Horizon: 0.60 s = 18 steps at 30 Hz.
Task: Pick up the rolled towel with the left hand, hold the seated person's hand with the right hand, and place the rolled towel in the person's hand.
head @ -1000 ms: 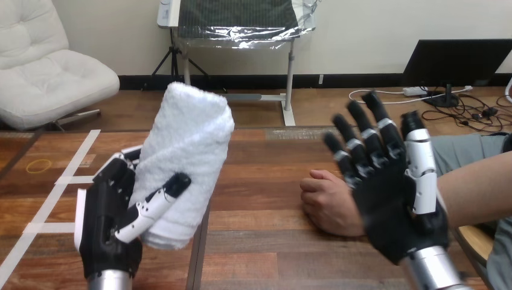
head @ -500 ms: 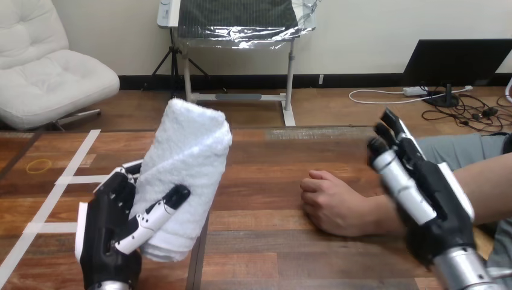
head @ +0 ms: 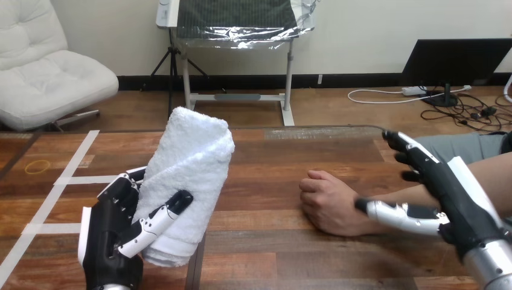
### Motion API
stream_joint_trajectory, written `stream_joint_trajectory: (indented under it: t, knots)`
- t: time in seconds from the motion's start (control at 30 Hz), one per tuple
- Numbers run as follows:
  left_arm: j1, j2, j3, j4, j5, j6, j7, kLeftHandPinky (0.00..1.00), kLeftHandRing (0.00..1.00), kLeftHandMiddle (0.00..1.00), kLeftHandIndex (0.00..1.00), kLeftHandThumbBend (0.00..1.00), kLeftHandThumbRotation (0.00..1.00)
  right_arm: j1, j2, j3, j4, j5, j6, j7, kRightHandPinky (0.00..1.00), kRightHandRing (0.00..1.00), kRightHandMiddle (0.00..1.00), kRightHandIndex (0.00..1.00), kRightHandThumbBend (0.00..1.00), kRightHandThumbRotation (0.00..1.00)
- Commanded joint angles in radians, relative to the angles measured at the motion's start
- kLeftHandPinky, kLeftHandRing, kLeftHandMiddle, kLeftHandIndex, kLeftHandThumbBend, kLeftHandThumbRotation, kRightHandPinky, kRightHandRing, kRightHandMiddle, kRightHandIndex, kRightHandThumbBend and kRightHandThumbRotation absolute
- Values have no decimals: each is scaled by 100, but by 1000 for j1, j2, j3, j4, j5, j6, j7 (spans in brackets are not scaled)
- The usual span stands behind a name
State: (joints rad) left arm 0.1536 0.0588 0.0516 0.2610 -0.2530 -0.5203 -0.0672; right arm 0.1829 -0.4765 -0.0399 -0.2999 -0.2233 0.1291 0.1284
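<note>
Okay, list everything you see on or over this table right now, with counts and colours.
towel: one, white, rolled, upright over the table's left part
table: one, brown wood, across the view
tape: a few strips, white, on the table's left
ring: one, yellow, flat at the table's far left
person's hand: one, loosely curled, resting on the table right of centre
left hand: one, black and white, curled round the towel
right hand: one, black and white, open, at the person's wrist
</note>
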Motion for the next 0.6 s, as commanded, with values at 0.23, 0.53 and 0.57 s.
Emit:
stream_joint_trajectory:
  t: [0.23, 0.53, 0.57]
  knots:
    - [-223, -12, -6, 19, 103, -17, 20, 45, 42, 43, 52, 70, 5, -270, -224, 84, 116, -305, -53, 90, 82, 89, 90, 87, 86, 0]
    - [-269, -8, -8, 45, 132, 23, 20, 42, 41, 43, 52, 68, 2, -318, -260, 118, 181, -385, -56, 139, 84, 89, 89, 86, 88, 0]
    - [-274, -8, -8, 47, 133, 28, 19, 42, 41, 43, 52, 68, 2, -322, -264, 122, 188, -392, -58, 144, 84, 90, 89, 86, 88, 0]
